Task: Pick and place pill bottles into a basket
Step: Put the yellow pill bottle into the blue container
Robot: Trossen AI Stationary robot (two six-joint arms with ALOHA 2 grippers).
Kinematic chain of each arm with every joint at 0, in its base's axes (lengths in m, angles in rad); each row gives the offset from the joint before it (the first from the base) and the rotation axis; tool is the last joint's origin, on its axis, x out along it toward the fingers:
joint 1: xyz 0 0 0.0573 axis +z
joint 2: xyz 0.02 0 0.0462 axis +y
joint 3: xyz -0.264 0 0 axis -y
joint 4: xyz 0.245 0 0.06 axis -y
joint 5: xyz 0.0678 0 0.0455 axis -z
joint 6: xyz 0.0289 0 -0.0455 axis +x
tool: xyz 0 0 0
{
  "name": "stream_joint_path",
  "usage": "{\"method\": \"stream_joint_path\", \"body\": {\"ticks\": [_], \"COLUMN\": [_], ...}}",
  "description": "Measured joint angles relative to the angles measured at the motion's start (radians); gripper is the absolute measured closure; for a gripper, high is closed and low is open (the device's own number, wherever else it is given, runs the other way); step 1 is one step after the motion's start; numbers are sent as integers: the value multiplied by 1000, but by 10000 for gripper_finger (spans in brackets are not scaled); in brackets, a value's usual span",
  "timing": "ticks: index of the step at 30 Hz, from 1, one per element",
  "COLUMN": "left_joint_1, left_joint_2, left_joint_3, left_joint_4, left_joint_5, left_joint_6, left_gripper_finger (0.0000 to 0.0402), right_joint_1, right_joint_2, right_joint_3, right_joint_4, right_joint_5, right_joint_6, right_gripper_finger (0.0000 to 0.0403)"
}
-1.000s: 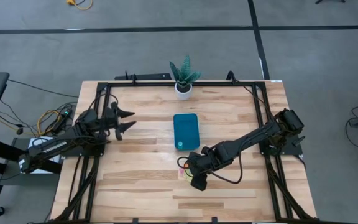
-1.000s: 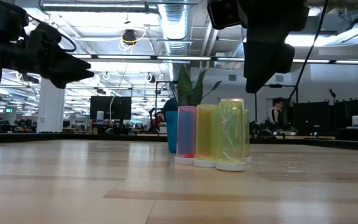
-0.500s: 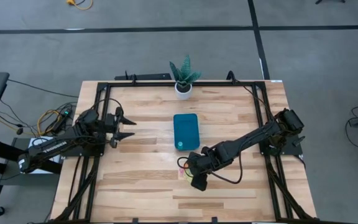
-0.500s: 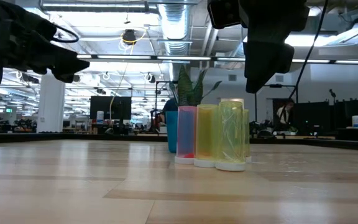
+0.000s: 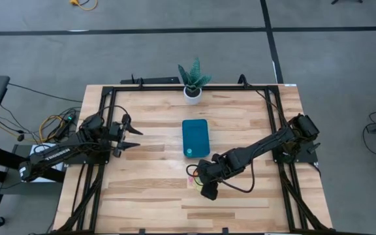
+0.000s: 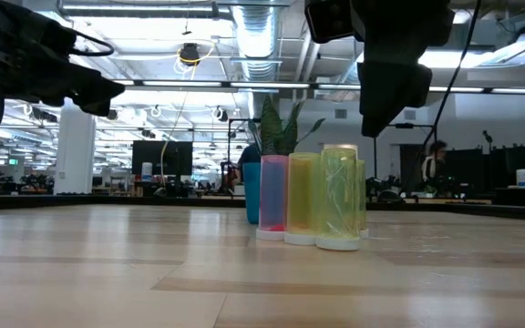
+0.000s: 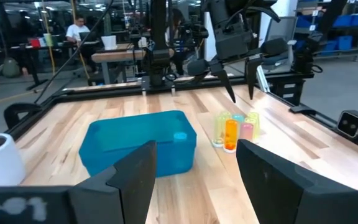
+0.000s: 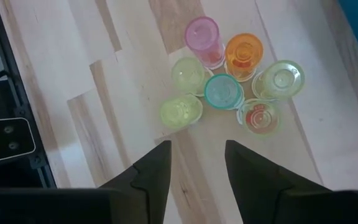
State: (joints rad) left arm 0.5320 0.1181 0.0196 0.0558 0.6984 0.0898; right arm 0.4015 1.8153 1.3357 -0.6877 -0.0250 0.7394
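Several tiny pill bottles in pink, orange, yellow, green and teal stand upright in a tight cluster on the wooden table, just near of the teal tray. They also show in the low view, the left wrist view and the right wrist view. One small bottle with a light cap sits inside the tray at its near end. My right gripper is open and points down a little above the cluster, touching nothing. My left gripper is open and empty, raised at the table's left.
A potted plant in a white pot stands at the far edge behind the tray. Black frame rails run along the table's left, right and far sides. A person shows far back in the room.
My left gripper has turned about its wrist and moved a little toward the table's near side, staying open. The bottles and tray have not moved.
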Motion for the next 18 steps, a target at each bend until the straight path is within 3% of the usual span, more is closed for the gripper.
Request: {"method": "stream_joint_path", "body": {"ticks": [18], "left_joint_1": [0], "left_joint_2": [0], "left_joint_3": [0], "left_joint_4": [2], "left_joint_5": [-15], "left_joint_6": [-47], "left_gripper_finger": [189], "right_joint_1": [0], "right_joint_2": [0], "right_joint_3": [0], "right_joint_4": [-7], "right_joint_5": [1], "right_joint_6": [68], "right_gripper_finger": [239]}}
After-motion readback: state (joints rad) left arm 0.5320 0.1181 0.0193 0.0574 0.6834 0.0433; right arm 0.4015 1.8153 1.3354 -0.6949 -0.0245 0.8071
